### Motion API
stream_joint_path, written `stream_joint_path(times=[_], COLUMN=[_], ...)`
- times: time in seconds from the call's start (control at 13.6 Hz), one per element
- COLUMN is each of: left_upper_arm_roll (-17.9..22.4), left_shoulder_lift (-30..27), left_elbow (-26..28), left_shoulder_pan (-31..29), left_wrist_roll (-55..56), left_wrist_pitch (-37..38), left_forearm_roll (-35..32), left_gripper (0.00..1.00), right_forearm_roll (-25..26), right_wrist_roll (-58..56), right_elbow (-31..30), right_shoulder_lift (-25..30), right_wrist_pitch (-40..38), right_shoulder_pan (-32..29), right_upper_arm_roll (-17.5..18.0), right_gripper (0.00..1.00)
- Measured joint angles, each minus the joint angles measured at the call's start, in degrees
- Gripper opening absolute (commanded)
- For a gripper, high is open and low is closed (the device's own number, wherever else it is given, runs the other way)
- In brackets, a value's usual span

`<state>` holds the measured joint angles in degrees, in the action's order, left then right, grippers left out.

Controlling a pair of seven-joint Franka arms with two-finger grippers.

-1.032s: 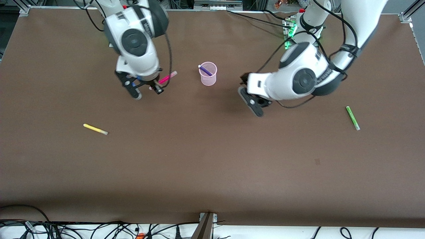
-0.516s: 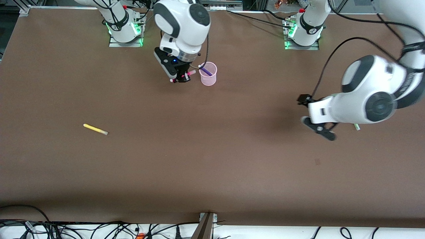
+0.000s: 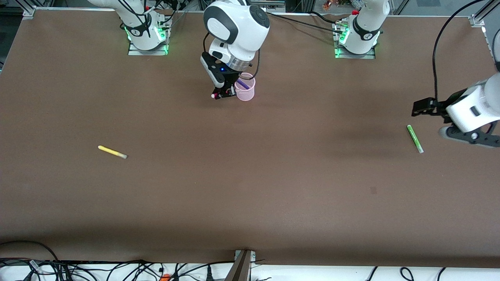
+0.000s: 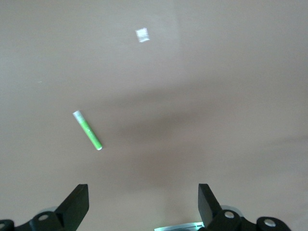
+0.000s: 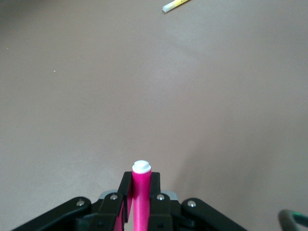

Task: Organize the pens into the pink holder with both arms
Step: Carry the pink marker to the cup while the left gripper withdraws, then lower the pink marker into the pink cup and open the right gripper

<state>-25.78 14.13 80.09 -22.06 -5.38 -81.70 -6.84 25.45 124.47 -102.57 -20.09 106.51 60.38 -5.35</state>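
Purple pen (image 3: pixel 243 84) in pink holder (image 3: pixel 245 92)

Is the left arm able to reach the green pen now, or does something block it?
Probably yes. The left gripper is open and hangs over the table near the green pen, which lies flat and alone on the bare table. Nothing lies between them. The right gripper is busy at the pink holder.

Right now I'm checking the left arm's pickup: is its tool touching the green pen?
Apart. The left wrist view shows the green pen lying on bare table, well clear of the open left tool.
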Motion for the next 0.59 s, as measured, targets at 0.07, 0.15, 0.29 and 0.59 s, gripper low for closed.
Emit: stream_joint_path(times=[0.07,0.15,0.29,0.59], left_upper_arm_roll=[4.97,10.39,19.09,25.00], left_shoulder_lift=[-1.28,-2.42,-4.75,-12.32], left_elbow=[0.16,0.78,4.16,13.45], left_shoulder_pan=[3.26,7.10,13.60,19.03], left_wrist_roll=[0.43,0.87,2.74,3.51], left_wrist_pitch=[-1.36,-3.07,-7.54,-13.37], left_forearm_roll=[0.80,1.28,1.43,1.61], left_gripper=[1.00,1.00,1.00,1.00], right_forearm_roll=[0.09,0.12,0.15,0.15], right_wrist_roll=[0.66,1.39,3.06,4.36], right_elbow=[0.00,0.00,0.00,0.00], right_shoulder_lift=[-0.24,-0.42,-0.52,-0.96], right_wrist_pitch=[-0.05,-0.16,-0.58,-2.99], right_shoulder_pan=[0.76,1.50,2.85,5.13], right_upper_arm_roll=[0.00,0.00,-0.01,-0.01], right_gripper=[0.00,0.00,0.00,0.00])
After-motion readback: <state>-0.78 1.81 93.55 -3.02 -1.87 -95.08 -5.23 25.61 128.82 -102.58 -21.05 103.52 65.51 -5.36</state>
